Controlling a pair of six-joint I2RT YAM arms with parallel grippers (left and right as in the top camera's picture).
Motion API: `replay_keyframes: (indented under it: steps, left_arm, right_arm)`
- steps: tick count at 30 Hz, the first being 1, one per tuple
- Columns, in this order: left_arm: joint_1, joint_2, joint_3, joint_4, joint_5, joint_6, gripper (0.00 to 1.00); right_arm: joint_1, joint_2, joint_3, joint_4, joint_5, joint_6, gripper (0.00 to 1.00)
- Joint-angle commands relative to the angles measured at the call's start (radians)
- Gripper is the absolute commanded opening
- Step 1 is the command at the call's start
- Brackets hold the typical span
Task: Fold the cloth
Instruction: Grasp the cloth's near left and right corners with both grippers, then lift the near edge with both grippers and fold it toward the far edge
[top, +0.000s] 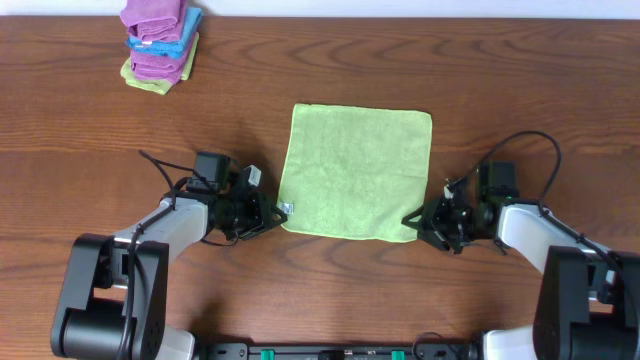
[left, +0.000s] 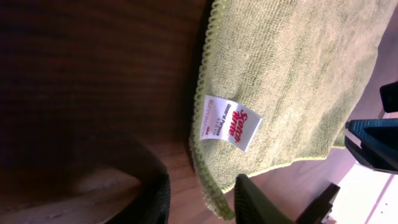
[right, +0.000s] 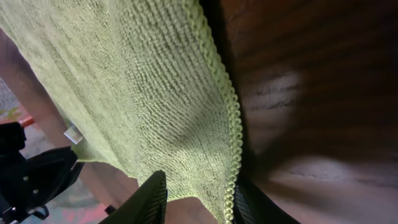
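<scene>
The green cloth (top: 358, 170) lies flat mid-table; the left gripper (top: 274, 214) sits at its 7 o'clock corner, the right gripper (top: 414, 221) at 5 o'clock, both jaws parted astride the hem

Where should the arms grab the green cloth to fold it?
By its two near corners, each approached low from its outer side. The green cloth lies flat and square, and the left gripper and right gripper sit open at those hemmed corners.
</scene>
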Motion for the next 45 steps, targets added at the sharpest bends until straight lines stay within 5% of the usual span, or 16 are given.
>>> replay_keyframes:
  steps: [1, 18, 22, 25, 45]
  left_arm:
    - [0.0, 0.013, -0.002, 0.0, -0.024, 0.0, 0.31]
    - [-0.001, 0.013, -0.002, 0.034, -0.023, -0.025, 0.24]
    - [-0.001, 0.013, -0.002, 0.045, -0.016, -0.038, 0.08]
    - [-0.001, 0.013, -0.002, 0.045, -0.014, -0.038, 0.06]
    - [0.0, 0.013, 0.224, -0.023, 0.08, -0.045, 0.06]
  right_arm:
    - [0.013, 0.06, -0.056, -0.039, 0.203, 0.003, 0.35]
    - [0.011, 0.06, -0.054, -0.121, 0.204, -0.047, 0.25]
    - [0.007, 0.06, -0.054, -0.122, 0.208, -0.047, 0.13]
    - [0.007, 0.06, -0.053, -0.122, 0.208, -0.047, 0.02]
    - [0.006, 0.058, 0.261, -0.365, 0.212, -0.109, 0.02]
